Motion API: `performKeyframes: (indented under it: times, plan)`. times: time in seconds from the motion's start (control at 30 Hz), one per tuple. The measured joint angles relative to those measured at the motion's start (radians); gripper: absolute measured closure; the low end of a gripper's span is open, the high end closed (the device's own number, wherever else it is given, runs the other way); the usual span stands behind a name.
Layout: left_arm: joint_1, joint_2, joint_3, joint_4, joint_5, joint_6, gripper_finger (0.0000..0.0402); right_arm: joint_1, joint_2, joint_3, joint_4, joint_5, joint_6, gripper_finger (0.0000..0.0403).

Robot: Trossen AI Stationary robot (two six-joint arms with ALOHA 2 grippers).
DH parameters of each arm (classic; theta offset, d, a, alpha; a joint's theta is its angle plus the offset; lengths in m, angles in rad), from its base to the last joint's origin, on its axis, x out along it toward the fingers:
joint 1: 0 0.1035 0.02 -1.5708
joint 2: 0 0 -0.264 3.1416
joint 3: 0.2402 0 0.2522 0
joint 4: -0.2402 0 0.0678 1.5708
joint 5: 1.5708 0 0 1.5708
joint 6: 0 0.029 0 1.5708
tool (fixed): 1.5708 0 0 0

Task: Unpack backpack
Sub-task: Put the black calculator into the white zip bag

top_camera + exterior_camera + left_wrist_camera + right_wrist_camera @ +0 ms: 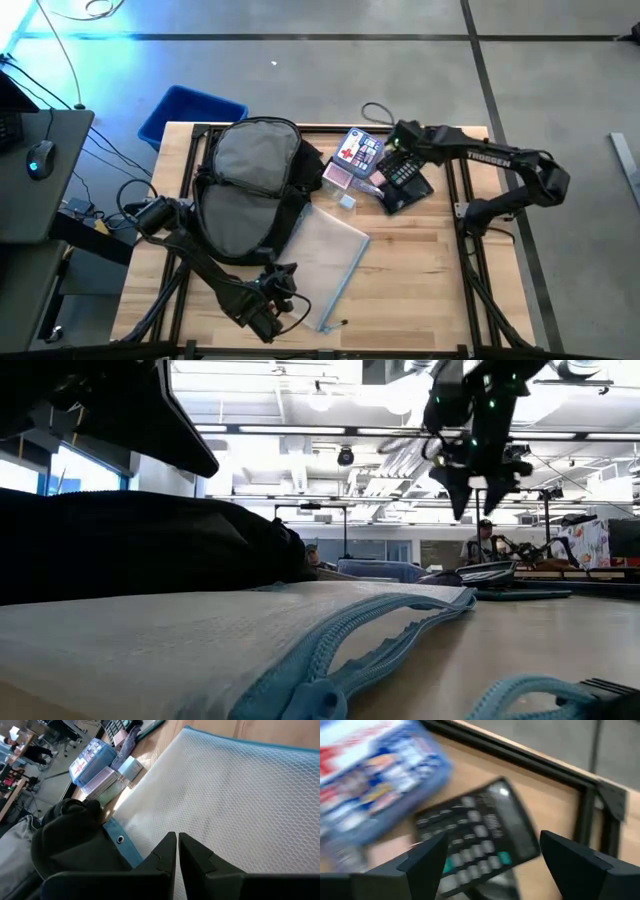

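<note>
The black backpack (250,185) lies open on the table's left half, its grey lining facing up. Its near right edge lies on the clear mesh zip pouch (335,255), which is flat on the table. My left gripper (177,840) is shut, fingertips over the pouch's mesh face beside the backpack's black fabric (75,840). My right gripper (400,135) is open and hangs high above a black calculator (480,835) at the far right, with nothing between its fingers. In the low view it (475,490) points down, well clear of the table. My left gripper's shut fingertips (170,845) point slanting down at the pouch's mesh face (225,805), near its blue edge strip (125,847). They do not touch it.
A blue picture box (360,150), a pink box (338,175) and a small pale box (347,201) lie between the backpack and the calculator (405,180). A blue bin (190,112) stands beyond the far left corner. Bare wood lies at the near right (420,290).
</note>
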Motion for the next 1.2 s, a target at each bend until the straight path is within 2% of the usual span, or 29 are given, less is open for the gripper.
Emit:
performKeyframes:
  times: [0.17, 0.3, 0.53, 0.77, 0.97, 1.2]
  plan:
    - [0.000, 0.000, 0.000, -0.001, 0.003, 0.009, 0.0402, -0.146, 0.001, -0.076, 0.013, -0.079, 0.013, 0.0105]
    - [0.000, 0.000, -0.001, -0.002, 0.047, 0.026, 0.0402, -0.229, 0.001, -0.153, 0.135, -0.172, -0.021, 0.0105]
    - [0.003, 0.000, -0.001, 0.000, 0.057, 0.026, 0.0402, -0.304, 0.002, -0.276, 0.271, -0.222, -0.043, 0.0107]
    - [0.005, -0.001, -0.001, 0.002, 0.057, 0.026, 0.0402, -0.368, -0.004, -0.390, 0.440, -0.344, -0.107, 0.0132]
    - [0.005, -0.002, -0.001, 0.002, 0.057, 0.027, 0.0402, -0.380, -0.002, -0.435, 0.564, -0.396, -0.116, 0.0186]
    - [0.005, -0.002, -0.001, 0.002, 0.056, 0.027, 0.0402, -0.381, -0.007, -0.435, 0.576, -0.421, -0.126, 0.0302]
